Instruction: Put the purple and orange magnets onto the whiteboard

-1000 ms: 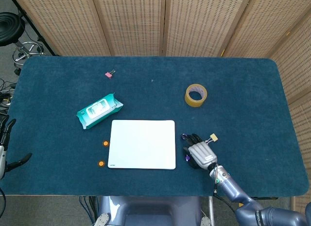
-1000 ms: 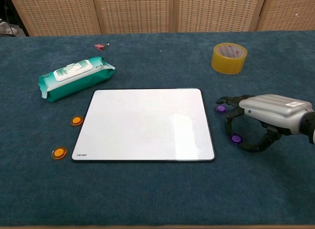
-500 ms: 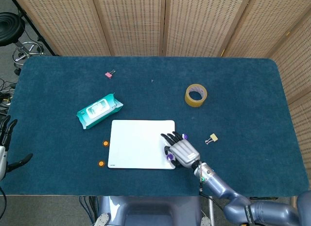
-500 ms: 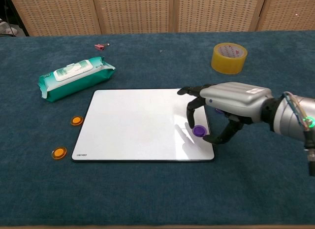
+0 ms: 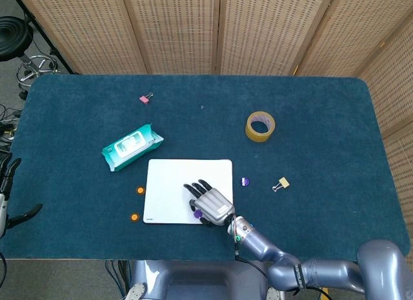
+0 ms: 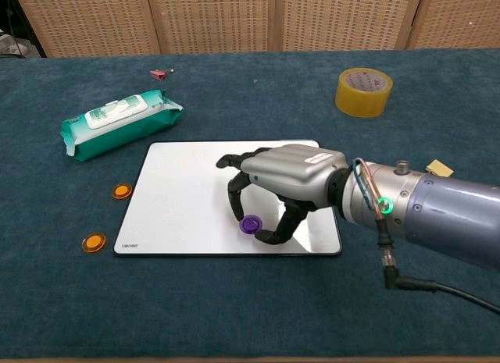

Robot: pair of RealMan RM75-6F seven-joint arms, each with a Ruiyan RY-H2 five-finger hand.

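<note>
Purple magnet (image 6: 250, 224) — a small glossy disc — sits pinched between the right hand's (image 6: 283, 185) thumb and fingertip, low over the whiteboard's (image 6: 180, 191) near edge. I judge this the placing step; next comes release. Farther right, a second purple magnet (image 5: 244, 182) waits on the cloth; two orange magnets (image 6: 93, 242) lie left.

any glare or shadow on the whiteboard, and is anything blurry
Chest view: the whiteboard shows a pale sheen near its right edge and a soft grey shadow under the right hand; everything is sharp. Head view: the board looks evenly white with no glare, the lighting is flat, and the purple magnet under the hand is small but clear.
</note>
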